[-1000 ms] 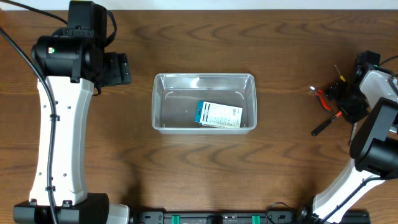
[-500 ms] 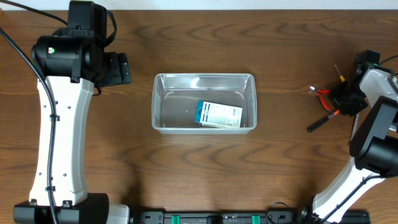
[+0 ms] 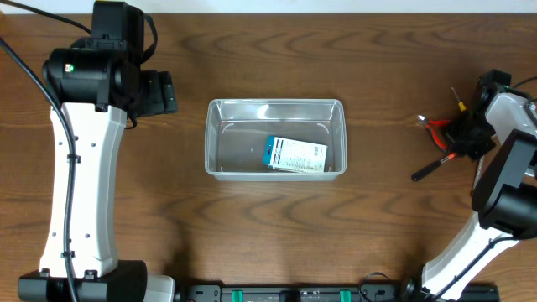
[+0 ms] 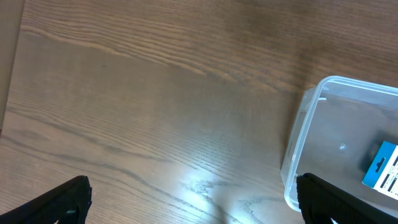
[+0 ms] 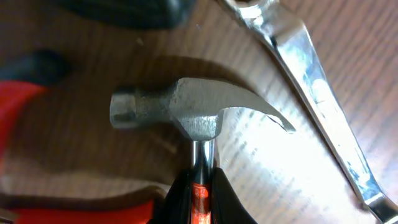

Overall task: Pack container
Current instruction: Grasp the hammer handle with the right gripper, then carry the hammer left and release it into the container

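Right end effector (image 5: 200, 198) pinching small hammer (image 5: 186, 112) by its shaft at table's (image 3: 377, 235) far right beside red pliers (image 3: 436, 127), well apart from container (image 3: 275, 106) mid-table holding only a blue-and-white box (image 3: 295, 155); left end effector (image 4: 196, 200) spread, empty, near container; packing judged barely begun.
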